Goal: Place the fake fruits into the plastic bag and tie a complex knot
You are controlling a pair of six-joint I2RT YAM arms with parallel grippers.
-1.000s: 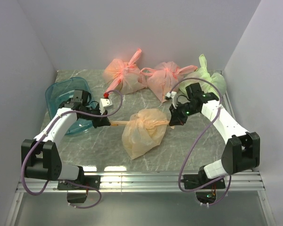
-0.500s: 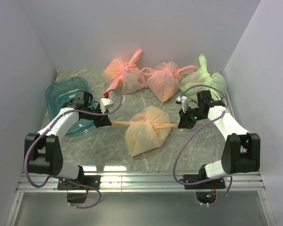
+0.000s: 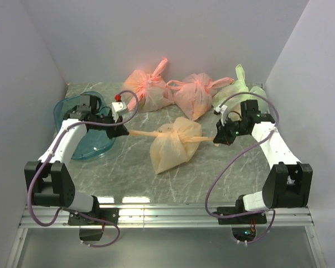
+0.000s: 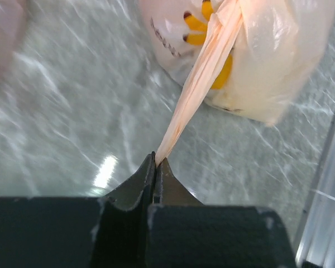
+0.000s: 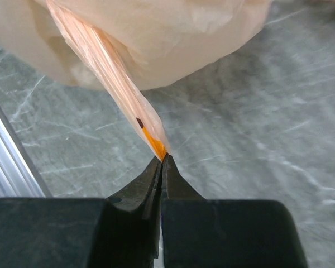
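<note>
The pale orange plastic bag with yellow banana prints lies mid-table, its two handles stretched taut left and right from a knot at its top. My left gripper is shut on the left handle. My right gripper is shut on the right handle. The bag also fills the top of the left wrist view and of the right wrist view. The fake fruits are hidden inside the bag.
Two pinker knotted bags and a light green bag lie along the back wall. A teal plastic tub stands at the left under my left arm. Walls close in on both sides.
The left gripper has moved toward the back, the right further right, stretching the handles. The bag has shifted toward the back and drawn tighter at the knot.
</note>
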